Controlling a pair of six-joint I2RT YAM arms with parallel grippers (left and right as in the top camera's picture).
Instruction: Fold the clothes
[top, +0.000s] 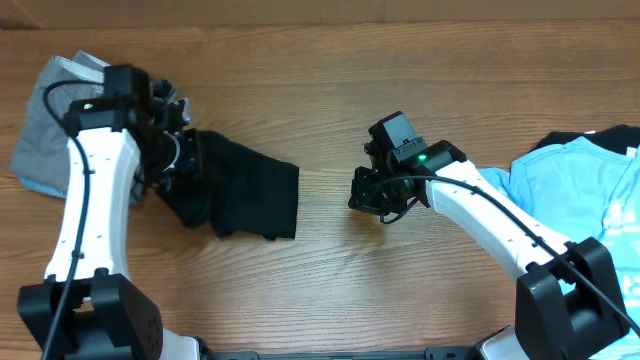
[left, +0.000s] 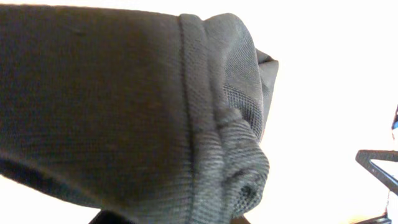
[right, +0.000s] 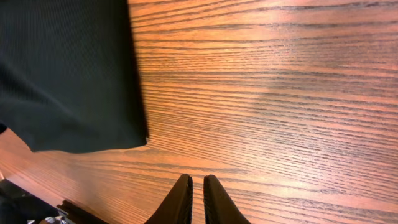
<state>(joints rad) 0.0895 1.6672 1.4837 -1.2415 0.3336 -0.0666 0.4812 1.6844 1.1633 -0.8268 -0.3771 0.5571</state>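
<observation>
Clothes for folding are in three places on the wooden table: a black garment spread left of the centre, a grey pile at the far left, and a light blue shirt at the right edge. The black garment looks like a thin knit. I judge it light, soft and without any stiffness, so it will sag and slide on itself when lifted, but it cannot break. The best places to hold it are probably the stitched hem or a corner, where the fabric is doubled and a pinch has more to bite. The left gripper is on the left end of this garment. In the left wrist view the cloth covers about the left two thirds and the fingers are hidden, so I cannot tell if it is pinching the cloth or not. The right gripper is above bare wood, well apart from the garment's right edge, with its fingers nearly together and nothing between them. No basket, box or other container is visible, so the clothes lie directly on the table.
</observation>
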